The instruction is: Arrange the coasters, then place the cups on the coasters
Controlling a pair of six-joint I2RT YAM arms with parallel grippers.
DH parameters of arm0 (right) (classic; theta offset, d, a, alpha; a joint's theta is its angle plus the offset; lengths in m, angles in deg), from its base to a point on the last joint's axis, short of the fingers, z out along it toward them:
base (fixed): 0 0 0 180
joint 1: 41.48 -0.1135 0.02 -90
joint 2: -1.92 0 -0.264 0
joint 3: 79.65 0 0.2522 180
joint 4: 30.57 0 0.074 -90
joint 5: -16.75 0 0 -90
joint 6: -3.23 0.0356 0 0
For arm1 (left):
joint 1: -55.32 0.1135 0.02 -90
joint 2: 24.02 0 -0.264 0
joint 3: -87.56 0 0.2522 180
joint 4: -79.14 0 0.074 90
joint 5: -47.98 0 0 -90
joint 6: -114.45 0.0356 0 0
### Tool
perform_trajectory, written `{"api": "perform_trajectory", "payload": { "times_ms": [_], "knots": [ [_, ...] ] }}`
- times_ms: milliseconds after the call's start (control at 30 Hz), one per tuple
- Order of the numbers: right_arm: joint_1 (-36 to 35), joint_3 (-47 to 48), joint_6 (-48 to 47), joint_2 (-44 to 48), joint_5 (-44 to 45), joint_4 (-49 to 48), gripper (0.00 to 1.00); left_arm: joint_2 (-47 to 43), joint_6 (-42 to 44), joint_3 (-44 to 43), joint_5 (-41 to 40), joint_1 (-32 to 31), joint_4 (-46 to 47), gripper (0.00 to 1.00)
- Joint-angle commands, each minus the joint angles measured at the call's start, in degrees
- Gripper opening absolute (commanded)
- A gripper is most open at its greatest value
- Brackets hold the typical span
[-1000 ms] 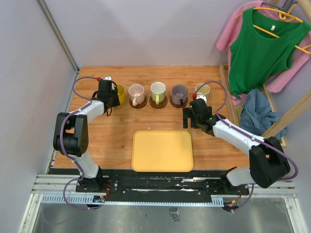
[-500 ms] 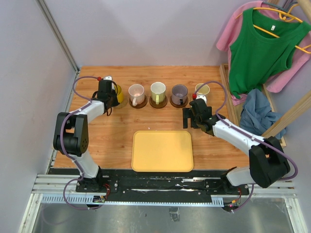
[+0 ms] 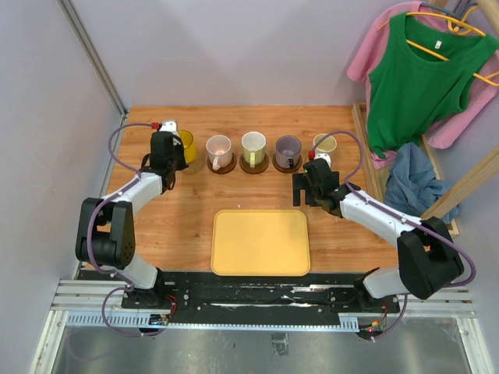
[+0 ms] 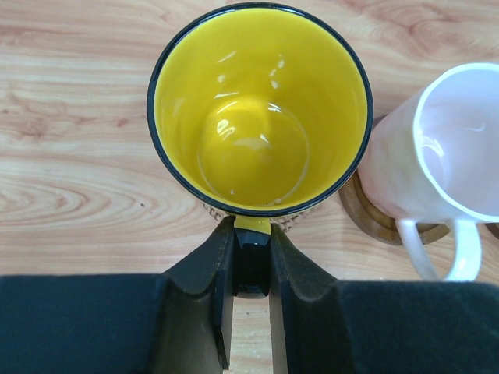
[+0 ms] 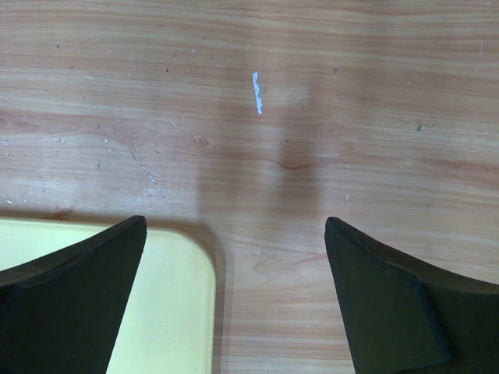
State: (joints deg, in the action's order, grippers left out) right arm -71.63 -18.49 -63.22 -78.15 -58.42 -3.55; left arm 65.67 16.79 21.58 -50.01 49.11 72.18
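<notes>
Left jaws clamp the handle of the empty yellow cup (image 4: 257, 148); right jaws stand fully open, holding nothing.

I see my left gripper (image 4: 252, 251) clamped on the handle of the yellow cup (image 4: 257, 109). Just beside it, the pink cup (image 4: 437, 148) stands on a brown coaster (image 4: 365, 220) on the table (image 4: 70, 156).

Yellow tray (image 3: 261, 242) flat on wooden table (image 3: 195, 210); in wrist view its rounded corner sits betw. right jaws, by the left one. White fleck (image 5: 256, 92) on wood ahead of right jaws. Beyond them, far right: green tank top (image 3: 421, 78) on hanger, pink shirt (image 3: 365, 61), blue cloth (image 3: 405, 178).
</notes>
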Motion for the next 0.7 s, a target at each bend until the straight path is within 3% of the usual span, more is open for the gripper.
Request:
{"api": "perform_trajectory", "payload": {
  "times_ms": [0, 667],
  "knots": [
    [0.8, 0.2, 0.6, -0.6, -0.4, -0.7, 0.98, -4.5, 1.3, 1.2, 1.4, 0.0, 9.2, 0.01],
    [0.9, -0.1, 0.5, -0.7, -0.1, -0.7, 0.98, 0.6, 0.7, 2.4, 3.8, 0.0, 10.5, 0.0]
  ]
}}
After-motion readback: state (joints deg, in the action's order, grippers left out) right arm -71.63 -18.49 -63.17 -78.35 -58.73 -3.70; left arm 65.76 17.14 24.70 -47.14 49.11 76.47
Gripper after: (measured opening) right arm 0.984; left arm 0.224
